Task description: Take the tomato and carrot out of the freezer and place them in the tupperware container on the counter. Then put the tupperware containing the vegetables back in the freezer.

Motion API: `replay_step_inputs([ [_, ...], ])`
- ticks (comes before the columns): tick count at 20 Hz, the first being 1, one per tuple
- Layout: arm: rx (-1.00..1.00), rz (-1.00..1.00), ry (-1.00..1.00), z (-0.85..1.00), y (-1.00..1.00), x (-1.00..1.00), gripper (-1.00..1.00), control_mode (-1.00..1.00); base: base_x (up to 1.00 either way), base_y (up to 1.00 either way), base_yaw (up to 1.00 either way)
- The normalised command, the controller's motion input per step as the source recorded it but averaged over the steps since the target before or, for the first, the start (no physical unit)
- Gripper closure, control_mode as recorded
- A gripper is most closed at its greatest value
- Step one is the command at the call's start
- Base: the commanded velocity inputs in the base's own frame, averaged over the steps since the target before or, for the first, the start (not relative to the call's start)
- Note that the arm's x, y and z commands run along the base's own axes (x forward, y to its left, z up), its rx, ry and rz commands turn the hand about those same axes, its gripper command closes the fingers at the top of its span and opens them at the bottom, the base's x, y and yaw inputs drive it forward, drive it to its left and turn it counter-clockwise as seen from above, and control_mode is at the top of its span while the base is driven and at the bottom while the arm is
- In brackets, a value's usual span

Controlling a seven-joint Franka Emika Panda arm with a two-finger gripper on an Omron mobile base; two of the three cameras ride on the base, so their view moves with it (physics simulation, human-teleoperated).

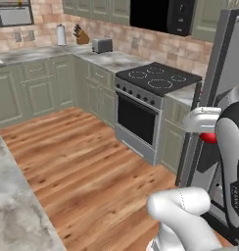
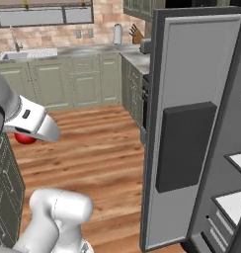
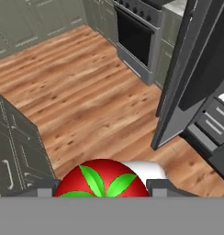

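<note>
The tomato (image 3: 101, 180), bright red with a green top, sits between my two dark fingertips (image 3: 45, 188) at the bottom of the hand view. My gripper (image 3: 102, 187) is shut on it and hangs over the wood floor. The same tomato (image 1: 208, 138) shows under the white hand (image 1: 202, 120) in the left base view, and as a red ball (image 2: 24, 139) below the hand in the right base view. The freezer door (image 2: 191, 123) stands open, with white shelves (image 2: 236, 202) and drawers (image 3: 210, 124) inside. A marble counter (image 1: 13, 206) lies at lower left. The carrot and the tupperware container are out of view.
A black stovetop and oven (image 1: 151, 93) stand beside the freezer. Sage green cabinets (image 1: 38, 88) run along the back wall, carrying a toaster (image 1: 102, 45) and a knife block (image 1: 81, 35). Open wood floor (image 1: 82, 157) spreads between the counters.
</note>
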Motion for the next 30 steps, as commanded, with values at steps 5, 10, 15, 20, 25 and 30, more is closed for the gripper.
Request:
replay_step_inputs([
  [5, 0.0, 0.0, 0.0, 0.0, 0.0, 0.0, 1.0, 1.0, 0.79, 0.82, -0.04],
  [10, 0.0, 0.0, 0.0, 0.0, 0.0, 0.0, 1.0, 1.0, 1.0, 0.6, -0.4],
  [15, 0.0, 0.0, 0.0, 0.0, 0.0, 0.0, 1.0, 1.0, 1.0, 0.64, -0.47],
  [20, 0.0, 0.0, 0.0, 0.0, 0.0, 0.0, 1.0, 1.0, 0.87, 0.85, -0.38],
  [25, 0.0, 0.0, 0.0, 0.0, 0.0, 0.0, 1.0, 1.0, 0.77, 0.78, -0.02],
  [30, 0.0, 0.0, 0.0, 0.0, 0.0, 0.0, 1.0, 1.0, 0.96, 0.71, 0.2],
])
